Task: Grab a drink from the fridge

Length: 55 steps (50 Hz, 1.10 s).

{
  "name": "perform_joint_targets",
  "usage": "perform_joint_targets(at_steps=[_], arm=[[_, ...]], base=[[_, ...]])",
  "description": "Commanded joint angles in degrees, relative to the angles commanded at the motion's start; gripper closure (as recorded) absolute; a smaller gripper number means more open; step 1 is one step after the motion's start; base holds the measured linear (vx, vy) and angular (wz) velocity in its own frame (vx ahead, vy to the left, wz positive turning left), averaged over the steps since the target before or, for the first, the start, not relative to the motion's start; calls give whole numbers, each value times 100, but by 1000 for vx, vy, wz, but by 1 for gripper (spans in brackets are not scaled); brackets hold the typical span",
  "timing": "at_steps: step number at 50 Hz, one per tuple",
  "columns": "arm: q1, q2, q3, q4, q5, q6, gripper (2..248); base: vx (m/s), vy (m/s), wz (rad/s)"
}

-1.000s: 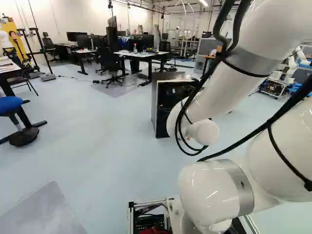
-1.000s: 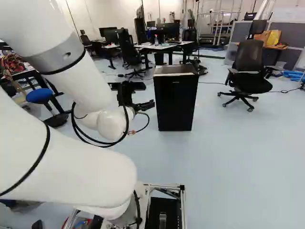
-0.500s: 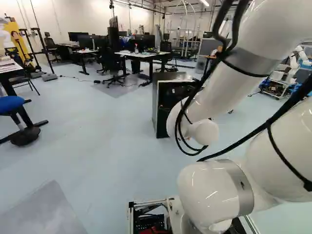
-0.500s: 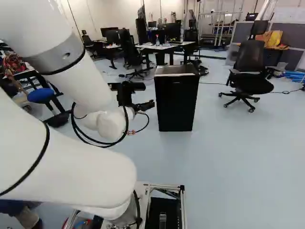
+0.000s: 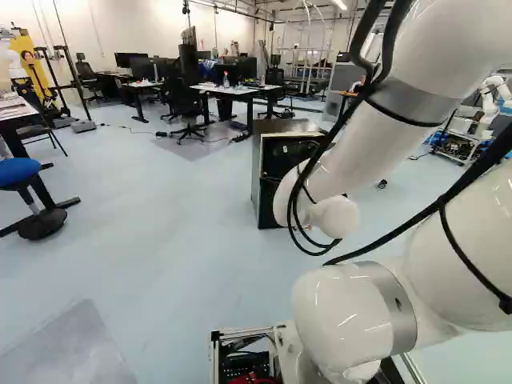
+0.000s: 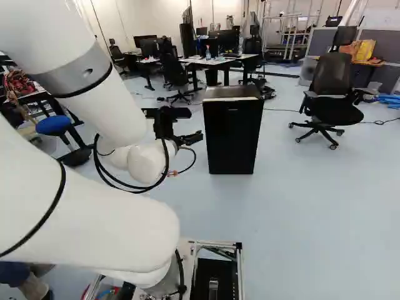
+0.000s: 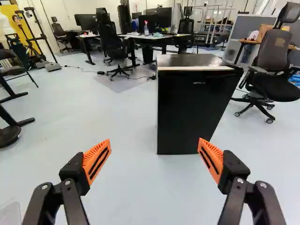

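In the right base view my black gripper [image 6: 178, 128] reaches forward from the arm, to the left of a small black fridge [image 6: 232, 134]. The wrist view shows the gripper [image 7: 153, 157] open, its two orange-padded fingers wide apart with only floor between them. Ahead of it stands the fridge [image 7: 199, 105], upright on the floor with its door closed, nearer the line of one finger than the other. A gap of floor lies between fingertips and fridge. In the left base view the arm partly covers the fridge [image 5: 268, 180]. No drink is visible inside, the door hiding the interior.
An office chair [image 6: 331, 100] stands beyond the fridge to its right in the right base view. Behind are desks [image 6: 219, 61] with monitors. A blue stool [image 5: 20, 172] is at the left of the left base view. Another robot [image 5: 490, 100] stands far right there.
The base has moved slightly: the whole scene has shifted a little to the right in both base views, the fridge looking slightly nearer. The arm has kept its pose against its lowest joint.
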<state>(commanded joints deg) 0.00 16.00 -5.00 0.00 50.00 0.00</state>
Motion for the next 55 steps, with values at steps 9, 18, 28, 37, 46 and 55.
perform_joint_targets(at_steps=[9, 18, 28, 37, 46, 55], arm=[[0, 0, 0, 0, 0, 0, 3], [0, 0, 0, 0, 0, 0, 3], [0, 0, 0, 0, 0, 0, 3], [0, 0, 0, 0, 0, 0, 3], [0, 0, 0, 0, 0, 0, 3], [0, 0, 0, 0, 0, 0, 3]], base=[[45, 1, -3], [67, 1, -3], [78, 1, -2], [79, 2, -2], [78, 1, -3], [76, 1, -2]])
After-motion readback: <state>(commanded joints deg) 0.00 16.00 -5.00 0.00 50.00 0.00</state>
